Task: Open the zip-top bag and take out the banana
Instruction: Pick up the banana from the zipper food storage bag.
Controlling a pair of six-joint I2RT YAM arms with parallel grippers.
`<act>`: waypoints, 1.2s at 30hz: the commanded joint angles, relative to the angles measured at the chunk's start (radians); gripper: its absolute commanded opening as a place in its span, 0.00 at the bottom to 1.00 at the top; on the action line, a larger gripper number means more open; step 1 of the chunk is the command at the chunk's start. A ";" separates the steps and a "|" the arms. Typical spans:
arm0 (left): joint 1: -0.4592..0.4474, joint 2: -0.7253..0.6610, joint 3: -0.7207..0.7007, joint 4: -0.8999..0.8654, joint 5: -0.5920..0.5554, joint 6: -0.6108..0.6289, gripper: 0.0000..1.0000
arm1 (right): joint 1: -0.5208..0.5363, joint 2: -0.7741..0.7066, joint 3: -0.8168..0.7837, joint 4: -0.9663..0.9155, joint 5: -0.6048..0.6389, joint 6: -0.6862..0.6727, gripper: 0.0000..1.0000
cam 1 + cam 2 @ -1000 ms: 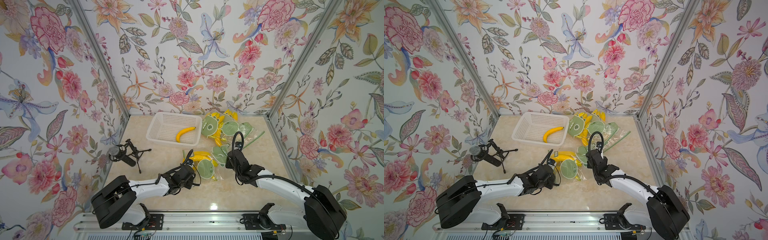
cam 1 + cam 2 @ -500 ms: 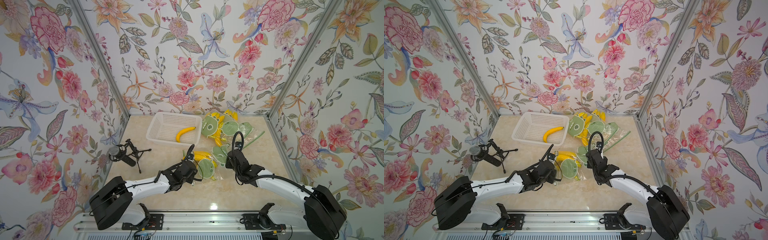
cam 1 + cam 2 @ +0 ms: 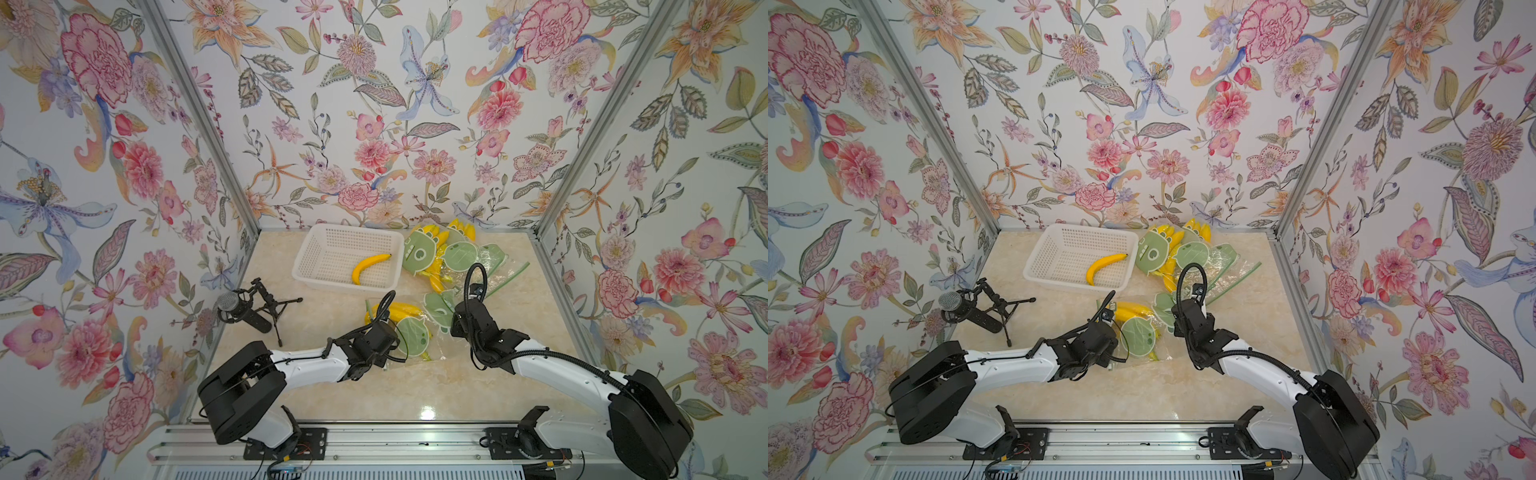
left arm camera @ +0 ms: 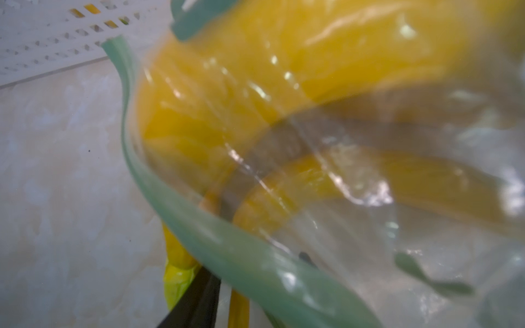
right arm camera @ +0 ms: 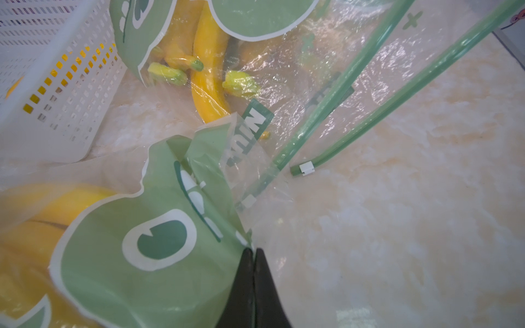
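The zip-top bag (image 3: 412, 338) (image 3: 1138, 337), clear with a green cartoon print, lies mid-table with yellow bananas (image 3: 398, 309) (image 3: 1133, 311) inside. My left gripper (image 3: 394, 352) is at the bag's near-left end. In the left wrist view its fingers (image 4: 199, 298) stand apart, so the left gripper (image 4: 257, 265) is open. The green zip rim (image 4: 181, 215) and a banana stem (image 4: 238, 306) run between them, and the bananas (image 4: 255, 85) fill the view. My right gripper (image 3: 453, 328) (image 5: 252, 251) is shut on the bag's printed right edge (image 5: 159, 241).
A white basket (image 3: 307, 257) at the back holds one loose banana (image 3: 368, 266). Several more printed bags with bananas (image 3: 451, 255) are piled to its right, one with green zip strips (image 5: 341, 85) spread apart. A microphone on a small tripod (image 3: 245, 307) stands at the left.
My left gripper has edged a little farther toward the bag's mouth, with its fingers spread wider. The right gripper has kept its pinch on the bag's edge and has not moved.
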 commanded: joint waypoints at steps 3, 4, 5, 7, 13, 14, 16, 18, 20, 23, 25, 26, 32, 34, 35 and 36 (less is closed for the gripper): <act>0.018 0.068 0.024 -0.003 -0.027 0.003 0.47 | -0.008 -0.018 -0.006 -0.007 0.000 0.019 0.00; 0.019 0.098 0.027 0.003 -0.020 0.004 0.45 | -0.008 -0.020 -0.006 -0.008 0.000 0.019 0.00; 0.020 0.112 0.030 0.010 -0.013 0.005 0.44 | -0.008 -0.021 -0.006 -0.007 0.000 0.019 0.00; 0.021 0.136 0.037 0.018 -0.001 0.007 0.38 | -0.008 -0.024 -0.008 -0.007 0.000 0.019 0.00; 0.020 0.109 0.034 0.012 -0.002 -0.003 0.17 | -0.013 -0.030 -0.013 -0.007 0.009 0.016 0.00; 0.019 0.094 0.031 0.004 -0.006 -0.007 0.14 | -0.014 -0.032 -0.012 -0.007 0.012 0.016 0.00; 0.012 0.068 0.017 -0.015 -0.020 -0.019 0.11 | -0.018 -0.037 -0.013 -0.007 0.019 0.012 0.00; 0.004 -0.004 -0.002 -0.047 -0.035 -0.040 0.09 | -0.026 -0.044 -0.012 -0.009 0.034 0.008 0.00; -0.007 -0.044 -0.018 -0.079 -0.048 -0.065 0.08 | -0.030 -0.050 -0.013 -0.008 0.042 0.002 0.00; -0.023 -0.099 -0.042 -0.130 -0.058 -0.104 0.07 | -0.071 -0.054 -0.008 -0.013 0.047 0.001 0.00; -0.028 -0.137 -0.059 -0.155 -0.060 -0.124 0.07 | -0.085 -0.051 -0.001 -0.016 0.047 -0.002 0.00; -0.030 -0.159 -0.068 -0.169 -0.058 -0.133 0.07 | -0.089 -0.048 0.005 -0.018 0.046 -0.006 0.00; -0.034 -0.286 -0.076 -0.299 -0.075 -0.162 0.07 | -0.100 -0.032 0.020 -0.028 0.052 -0.014 0.00; -0.034 -0.329 -0.080 -0.346 -0.086 -0.176 0.07 | -0.104 -0.033 0.017 -0.027 0.053 -0.010 0.00; -0.034 -0.351 -0.079 -0.376 -0.096 -0.183 0.07 | -0.106 -0.035 0.015 -0.027 0.052 -0.010 0.00; -0.034 -0.369 -0.077 -0.414 -0.112 -0.194 0.07 | -0.107 -0.035 0.014 -0.027 0.052 -0.009 0.00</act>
